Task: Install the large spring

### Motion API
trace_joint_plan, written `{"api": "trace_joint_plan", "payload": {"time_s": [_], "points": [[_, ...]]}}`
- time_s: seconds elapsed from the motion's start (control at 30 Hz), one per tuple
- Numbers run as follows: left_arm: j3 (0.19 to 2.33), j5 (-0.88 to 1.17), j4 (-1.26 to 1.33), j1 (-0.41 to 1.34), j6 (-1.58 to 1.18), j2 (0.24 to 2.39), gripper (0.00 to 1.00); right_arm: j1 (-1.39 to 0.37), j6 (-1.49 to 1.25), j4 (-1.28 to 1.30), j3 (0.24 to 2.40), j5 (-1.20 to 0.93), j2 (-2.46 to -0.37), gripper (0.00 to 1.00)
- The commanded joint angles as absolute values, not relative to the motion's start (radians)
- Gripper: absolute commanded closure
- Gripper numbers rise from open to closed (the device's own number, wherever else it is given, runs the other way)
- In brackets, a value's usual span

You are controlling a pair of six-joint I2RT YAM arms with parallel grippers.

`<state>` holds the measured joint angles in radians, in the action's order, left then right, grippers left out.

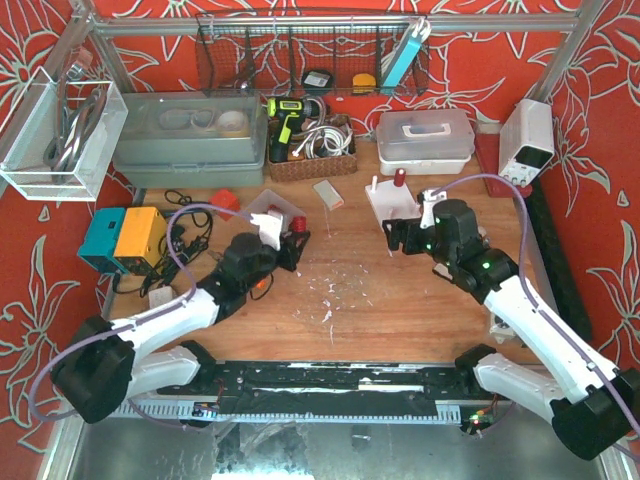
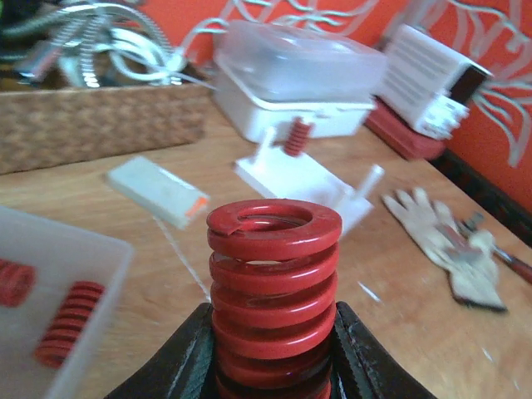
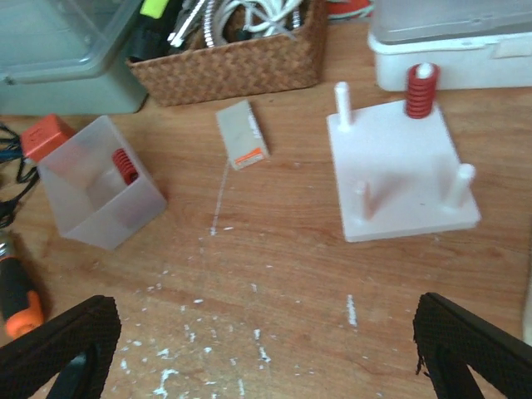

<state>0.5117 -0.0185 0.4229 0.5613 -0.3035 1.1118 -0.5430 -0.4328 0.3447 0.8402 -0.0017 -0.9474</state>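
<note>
My left gripper (image 1: 294, 240) is shut on a large red spring (image 2: 274, 283), held upright between its black jaws above the wood table; the spring also shows in the top view (image 1: 297, 224). The white peg base (image 1: 392, 207) stands to the right of it, with several upright pegs and a small red spring (image 3: 421, 91) on its far peg. The base also shows in the left wrist view (image 2: 303, 179) and the right wrist view (image 3: 399, 166). My right gripper (image 1: 398, 238) is open and empty, hovering just in front of the base, with its fingers (image 3: 58, 345) wide apart.
A clear bin (image 3: 100, 195) holding small red springs sits left of the base, next to the left gripper. A small white block (image 3: 243, 135), a wicker basket (image 3: 233, 62) and a white lidded box (image 2: 291, 75) lie behind. A glove (image 2: 445, 241) lies at the right.
</note>
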Motion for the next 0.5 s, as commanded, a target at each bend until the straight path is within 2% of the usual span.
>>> {"api": "trace_joint_plan", "payload": {"time_s": [0.0, 0.13, 0.33, 0.47], "points": [[0.359, 0.075, 0.813, 0.638, -0.088, 1.098, 1.0, -0.548, -0.391, 0.423, 0.925, -0.177, -1.011, 0.05], [0.268, 0.09, 0.951, 0.687, 0.041, 1.15, 1.0, -0.567, -0.38, 0.435, 0.964, -0.327, -1.071, 0.12], [0.15, 0.107, 1.154, 0.719, 0.15, 1.204, 1.0, -0.673, -0.378, 0.446, 1.009, -0.388, -1.138, 0.29], [0.143, 0.093, 1.17, 0.732, 0.176, 1.199, 1.0, -0.765, -0.387, 0.449, 1.055, -0.402, -1.205, 0.4]]}}
